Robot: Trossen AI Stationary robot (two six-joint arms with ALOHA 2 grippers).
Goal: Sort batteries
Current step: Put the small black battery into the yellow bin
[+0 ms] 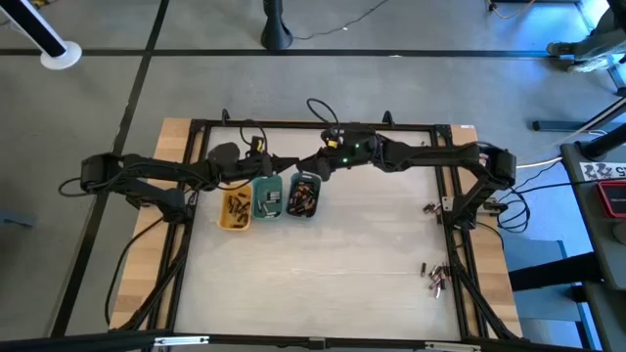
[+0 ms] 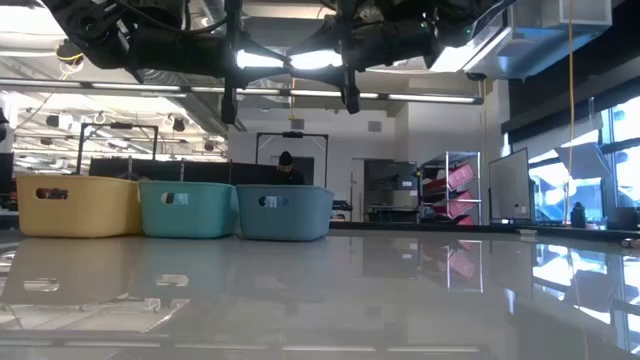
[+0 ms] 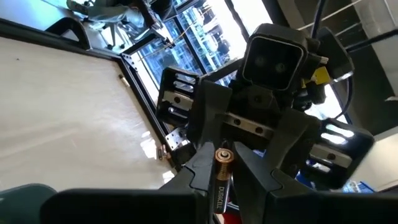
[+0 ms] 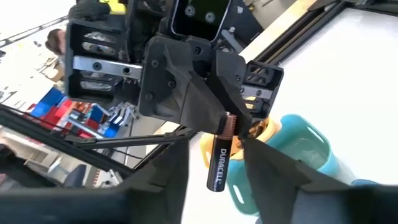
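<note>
A glossy black-and-copper Duracell battery (image 4: 219, 155), smooth and metallic at its copper end, sits between matt black plastic fingers (image 4: 186, 106). The yellow tray (image 2: 76, 206), green tray (image 2: 186, 209) and grey-blue tray (image 2: 284, 212) look like smooth moulded plastic. The pale table top (image 2: 400, 290) is glossy, mirroring the room; a black metal frame (image 1: 323, 125) edges it, with bare wood outside at the left and right.
</note>
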